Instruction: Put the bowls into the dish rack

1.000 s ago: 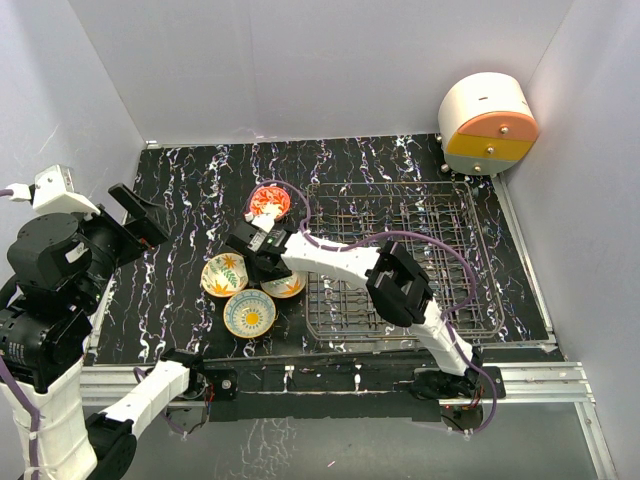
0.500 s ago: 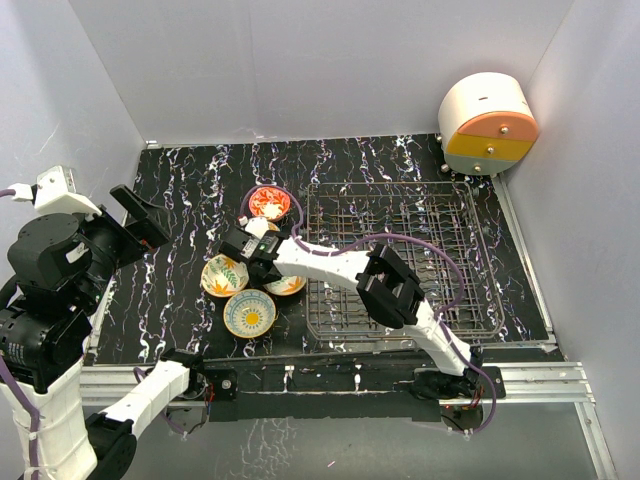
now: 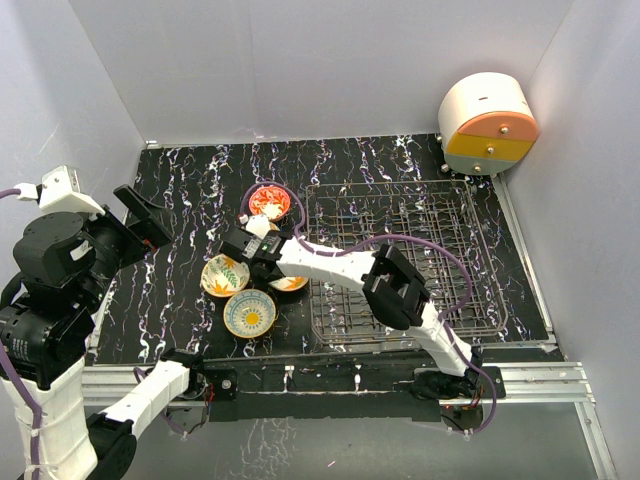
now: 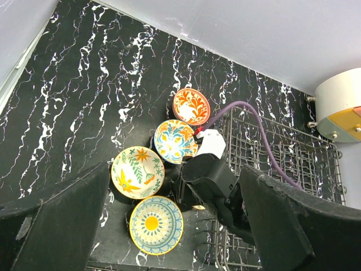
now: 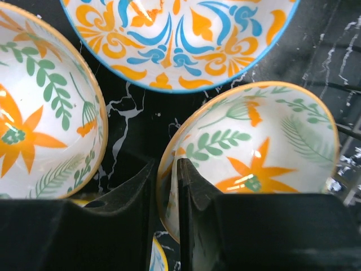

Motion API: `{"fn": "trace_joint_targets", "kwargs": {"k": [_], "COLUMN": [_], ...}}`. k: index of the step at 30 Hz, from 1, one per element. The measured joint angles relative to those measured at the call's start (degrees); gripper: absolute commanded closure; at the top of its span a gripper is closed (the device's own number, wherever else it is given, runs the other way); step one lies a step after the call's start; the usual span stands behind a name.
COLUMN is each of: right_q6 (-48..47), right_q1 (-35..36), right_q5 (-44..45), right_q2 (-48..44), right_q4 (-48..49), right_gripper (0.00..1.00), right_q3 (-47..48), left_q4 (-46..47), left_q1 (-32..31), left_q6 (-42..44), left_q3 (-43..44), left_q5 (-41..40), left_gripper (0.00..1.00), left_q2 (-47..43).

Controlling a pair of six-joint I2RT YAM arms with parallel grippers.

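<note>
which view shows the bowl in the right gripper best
Right wrist: the leafy bowl is close up, its rim pinched in the right gripper. Top external shows only a sliver; left wrist hides it almost entirely.

The bowls (image 3: 249, 313) left of dish rack (image 3: 400, 184)

- I get bright, even light from above; the pale grey enclosure walls (image 3: 330, 70) carry only soft shadows.
- The black, white-veined bench (image 3: 190, 190) reads crisp, no glare.
- Left wrist: sharp centre; the black end effector fingers (image 4: 62, 220) loom soft-edged below.
- Right wrist: small white glints on the glazed cream bowl with orange flower and green leaves (image 5: 254, 152); near fingers (image 5: 113, 226) featureless black.
</note>
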Motion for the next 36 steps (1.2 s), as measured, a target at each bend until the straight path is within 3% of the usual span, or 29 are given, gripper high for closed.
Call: {"fn": "trace_joint_targets", "kwargs": {"k": [12,21,25,28,36], "right_q6": [-0.94,-4.26,-0.81,3.54,9.05], "right_q1": [0.15,-2.01,-10.14,-21.49,-44.00], "right_q5": [-0.85,-11.98,-22.86,-30.21,-42.42], "right_q2": [-10.84,-22.80,-35.80,-44.63,-51.32], "right_q4": [-2.69,7.67,19.89,29.07,38.62], "right_gripper": [0.92,0.92,0.92,0.92,0.92], "right_q3": [0.00,-3.54,-19.50,-33.73,-50.49], "left_q4": [0.02,0.42,1.38,1.99,3.50], "left_q1": [0.00,0.00,0.00,0.00,0.00], "left_q6": [0.00,0.61,1.03,1.22,1.86], "left_q3": [0.00,0.00,-0.07,-0.04,-0.04], "left_q5": [0.22,0.83,1.29,1.79,3.08], "left_gripper": [0.03,0.03,0.03,0.03,0.03], "left_q2": [0.00,0.35,0.90,1.70,5.35]}}
